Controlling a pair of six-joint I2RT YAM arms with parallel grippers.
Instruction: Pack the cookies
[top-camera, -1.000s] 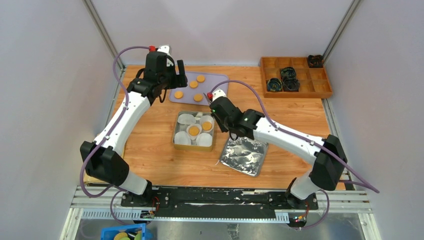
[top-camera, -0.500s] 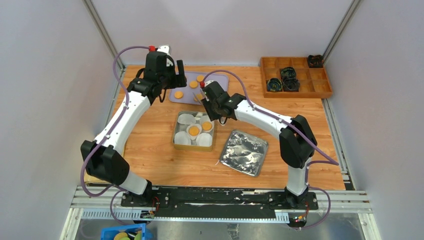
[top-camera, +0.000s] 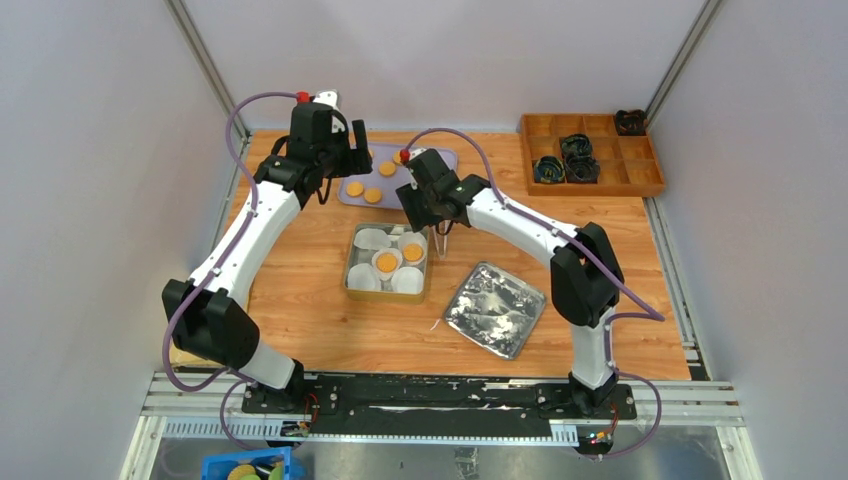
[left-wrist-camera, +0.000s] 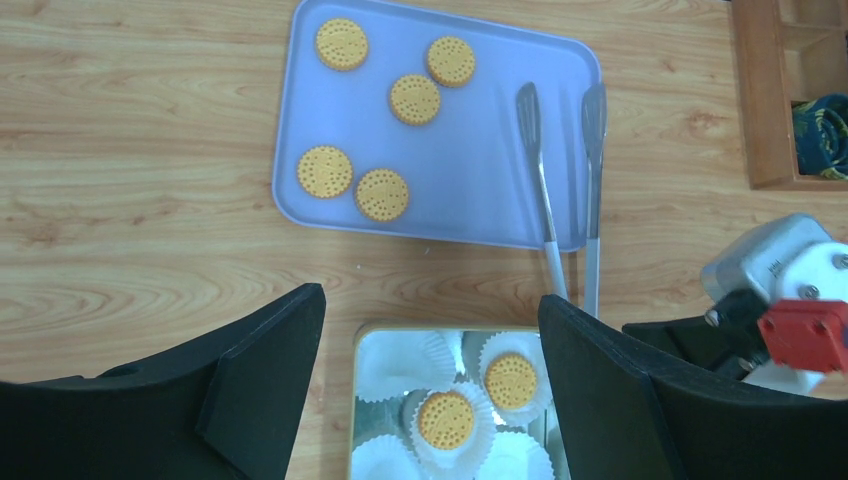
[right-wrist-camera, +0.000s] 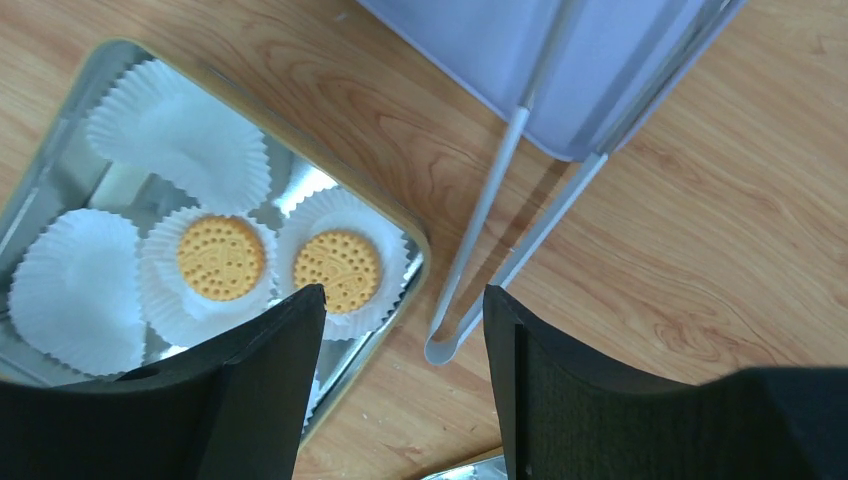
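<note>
My right claw (right-wrist-camera: 402, 295) hangs well above the wooden desk (top-camera: 320, 330) with its two black fingers (right-wrist-camera: 255, 400) spread apart. The joined end of a pair of slim grey metal tongs (right-wrist-camera: 493, 175) shows in the gap between them. One arm of the tongs passes right by my right finger, and I cannot tell whether the two touch. The left finger is clear of them. The tongs run away from me, and their flat tips lie over the right part of the flat lavender plastic tray (left-wrist-camera: 480, 170).

My left claw (left-wrist-camera: 430, 300) is spread wide and grips nothing. It hovers above the strip of desk between the tray and the tin.

Five round orange-yellow dotted cookies (left-wrist-camera: 414, 99) lie loose on the left half of that tray: three toward its far edge, two side by side nearer me. Just on the near side of the tray stands a shallow rectangular silver tin (top-camera: 388, 296) filled with white pleated paper liners (right-wrist-camera: 185, 130). Two neighbouring liners each hold one more cookie lying flat; the others I can see show only white paper. A crinkled silver lid (top-camera: 495, 308) lies on the desk to the right of the tin, apart from it.
</note>
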